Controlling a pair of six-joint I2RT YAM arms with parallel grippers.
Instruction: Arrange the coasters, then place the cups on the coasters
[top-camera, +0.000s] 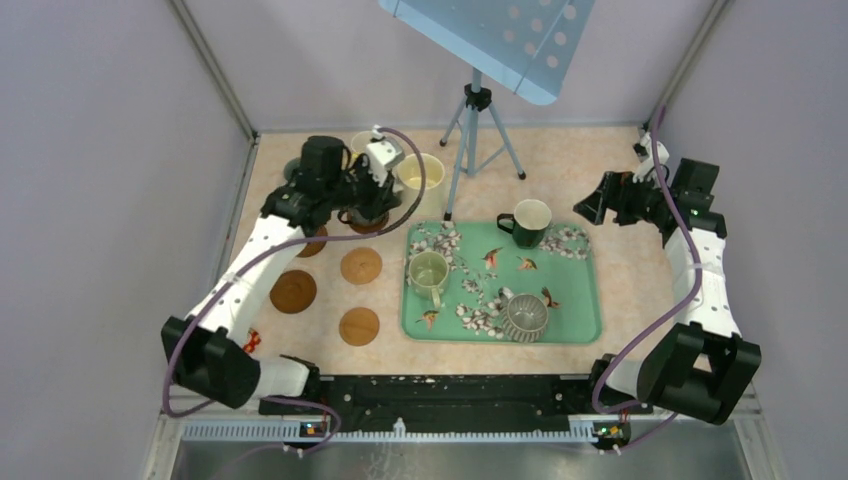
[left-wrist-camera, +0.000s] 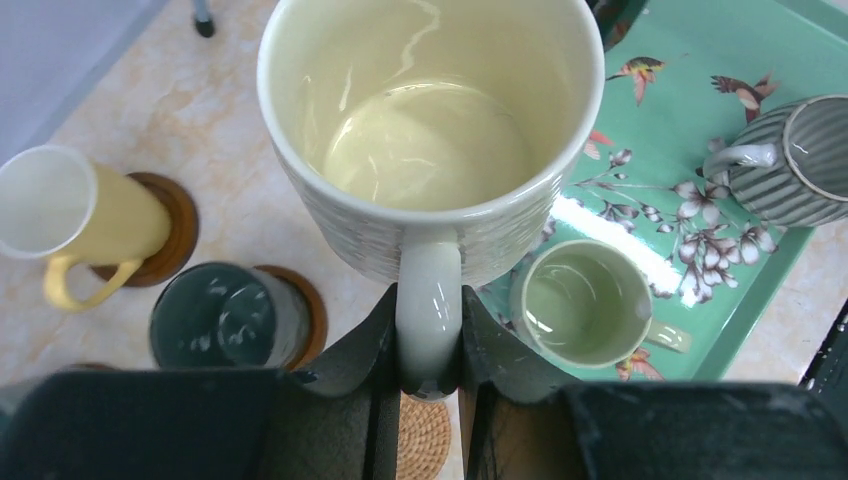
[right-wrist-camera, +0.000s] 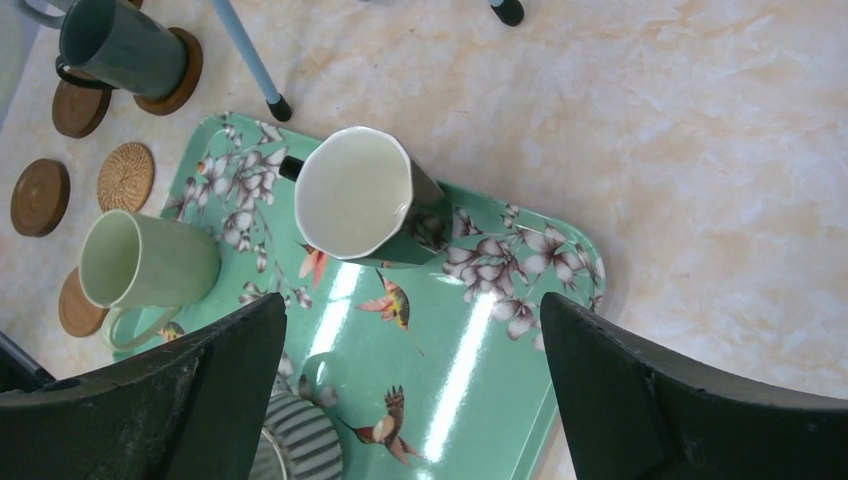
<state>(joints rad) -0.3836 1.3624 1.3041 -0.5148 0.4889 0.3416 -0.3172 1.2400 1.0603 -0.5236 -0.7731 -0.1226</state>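
Observation:
My left gripper (left-wrist-camera: 428, 345) is shut on the handle of the cream cup (left-wrist-camera: 430, 120), held above the table near the tray's far left corner (top-camera: 420, 172). A woven coaster (left-wrist-camera: 425, 437) shows right below the fingers. The yellow cup (left-wrist-camera: 70, 215) and a dark cup (left-wrist-camera: 225, 315) each stand on a brown coaster (left-wrist-camera: 308, 300). Bare coasters (top-camera: 361, 265) (top-camera: 293, 291) (top-camera: 359, 326) lie left of the tray. The pale green cup (top-camera: 428, 270), black cup (top-camera: 530, 220) and ribbed grey cup (top-camera: 524, 315) stand on the tray. My right gripper (right-wrist-camera: 412, 315) hangs open over the tray's far right corner.
The green floral tray (top-camera: 580, 300) fills the middle right of the table. A tripod (top-camera: 478, 130) stands behind it, one leg (right-wrist-camera: 250, 55) landing near the tray's far left corner. Walls close in the left, right and back.

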